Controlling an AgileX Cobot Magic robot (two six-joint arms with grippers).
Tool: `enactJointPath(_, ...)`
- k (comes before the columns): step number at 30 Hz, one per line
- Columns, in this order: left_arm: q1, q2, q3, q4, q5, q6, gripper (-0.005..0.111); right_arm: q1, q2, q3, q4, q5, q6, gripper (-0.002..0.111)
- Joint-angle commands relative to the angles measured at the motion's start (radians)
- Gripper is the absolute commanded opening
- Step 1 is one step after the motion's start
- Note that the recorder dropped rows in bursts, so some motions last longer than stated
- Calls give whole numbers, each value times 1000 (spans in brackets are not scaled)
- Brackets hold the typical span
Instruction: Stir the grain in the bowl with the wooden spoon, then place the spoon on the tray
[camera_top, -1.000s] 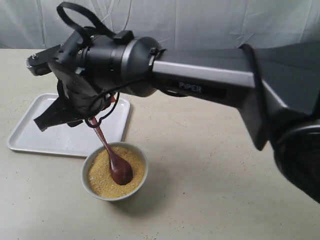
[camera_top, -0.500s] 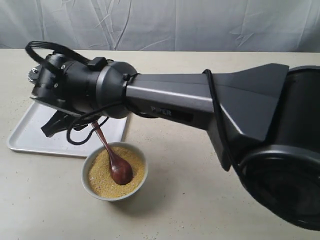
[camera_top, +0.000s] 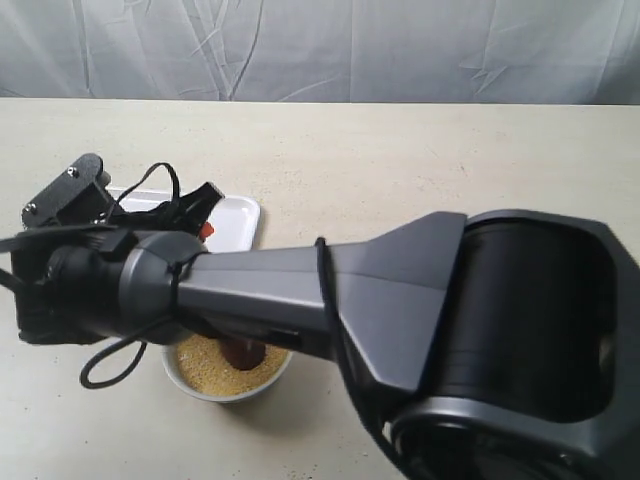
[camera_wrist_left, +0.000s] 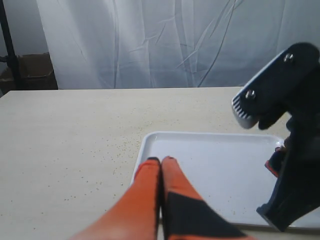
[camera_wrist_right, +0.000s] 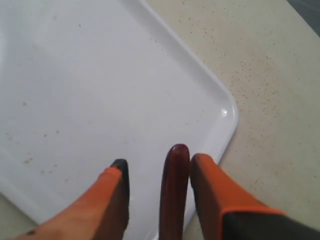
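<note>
The right fingers (camera_wrist_right: 212, 192) stand part open around the wooden spoon's handle (it lies against one finger, with a gap at the other tip). Its long axis runs along the fingers, with the handle end over a corner of the tray (camera_wrist_right: 100, 90) and the head down in the grain (camera_top: 205, 362) in the bowl (camera_top: 232, 396). The left fingers (camera_wrist_left: 145, 195) are pressed together, empty, well above the table.

Beige, finely speckled table (camera_top: 450, 150) fills the frame; white tray (camera_top: 240, 222) lies centre left, white bowl (camera_top: 228, 394) near it, lower left.
</note>
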Motion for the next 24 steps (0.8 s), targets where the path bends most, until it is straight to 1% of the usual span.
enactJointPath(1,-1,-5,3,0,-10,0,0,14,46,-7,-114,69,56,41)
enactJointPath(8,-1,-5,3,0,-10,0,0,14,78,-7,-126,78,69,41)
enactJointPath(10,-1,-5,3,0,-10,0,0,14,78,-7,-131,78,69,37)
enactJointPath(13,-1,-5,3,0,-10,0,0,14,78,-7,-142,93,69,21)
enactJointPath(16,-1,-5,3,0,-10,0,0,14,76,-7,-157,134,73,0)
enactJointPath(22,-1,-5,3,0,-10,0,0,14,67,-70,-163,204,105,0)
enactJointPath(24,-1,-5,3,0,-10,0,0,14,44,-102,-134,207,105,0)
